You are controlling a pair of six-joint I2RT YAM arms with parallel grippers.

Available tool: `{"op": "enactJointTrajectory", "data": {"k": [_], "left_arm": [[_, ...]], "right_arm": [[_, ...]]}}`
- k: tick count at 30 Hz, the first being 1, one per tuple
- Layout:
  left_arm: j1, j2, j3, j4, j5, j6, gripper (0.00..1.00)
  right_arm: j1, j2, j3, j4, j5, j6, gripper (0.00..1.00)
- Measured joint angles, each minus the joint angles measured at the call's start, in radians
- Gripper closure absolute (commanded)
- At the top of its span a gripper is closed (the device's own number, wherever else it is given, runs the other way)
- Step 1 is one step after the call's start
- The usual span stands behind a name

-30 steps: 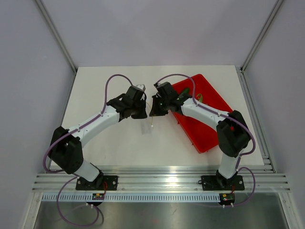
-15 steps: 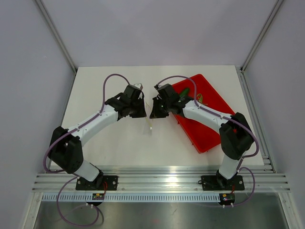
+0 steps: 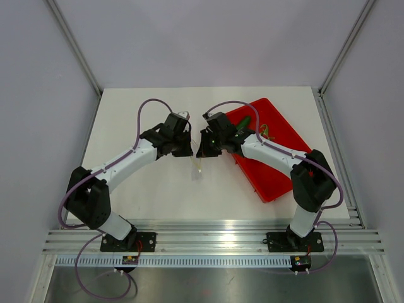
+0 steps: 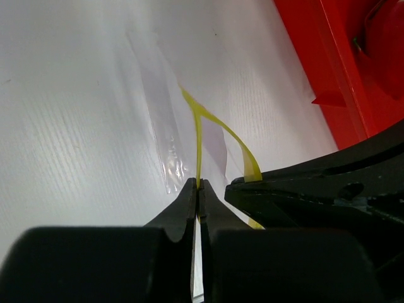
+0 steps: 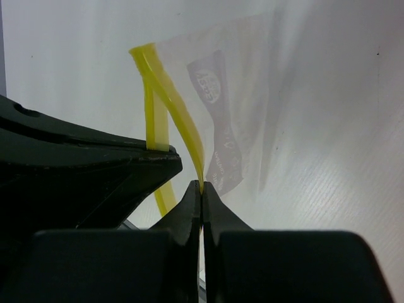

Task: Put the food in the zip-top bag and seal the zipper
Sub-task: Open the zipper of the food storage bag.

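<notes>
The clear zip-top bag [image 3: 197, 168] hangs between my two grippers above the table. Its yellow-green zipper [image 4: 201, 136] is split into two strips, spread apart at my end and joined at the far end. My left gripper [image 4: 199, 187] is shut on one strip. My right gripper [image 5: 201, 187] is shut on the other zipper strip [image 5: 183, 126]. The bag body [image 5: 252, 101] is clear, with a dark printed label. The dark green food [image 3: 243, 124] lies in the red tray, partly hidden behind my right arm.
The red tray [image 3: 271, 170] lies at the right of the white table, at an angle. Its edge shows in the left wrist view [image 4: 328, 69]. A small pinkish-green item [image 3: 263, 130] lies in the tray near the food.
Both grippers have barely moved, and the hanging bag is about where it was.
</notes>
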Motion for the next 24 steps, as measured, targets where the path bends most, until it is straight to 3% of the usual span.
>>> {"op": "enactJointTrajectory", "data": {"k": [9, 15, 19, 24], "left_arm": [[0.000, 0.000, 0.015, -0.072, -0.023, 0.008, 1.00], [0.000, 0.001, 0.135, -0.204, -0.030, 0.048, 1.00], [0.000, 0.008, 0.177, -0.245, -0.029, 0.069, 1.00], [0.000, 0.086, 0.220, -0.289, -0.030, 0.092, 1.00]], "right_arm": [[-0.001, 0.001, 0.000, -0.037, 0.119, 0.029, 1.00], [-0.001, 0.014, 0.020, -0.079, 0.193, 0.030, 0.99], [-0.001, 0.023, 0.054, -0.086, 0.212, 0.034, 0.72], [-0.001, 0.023, 0.060, -0.084, 0.196, 0.042, 0.66]]}}
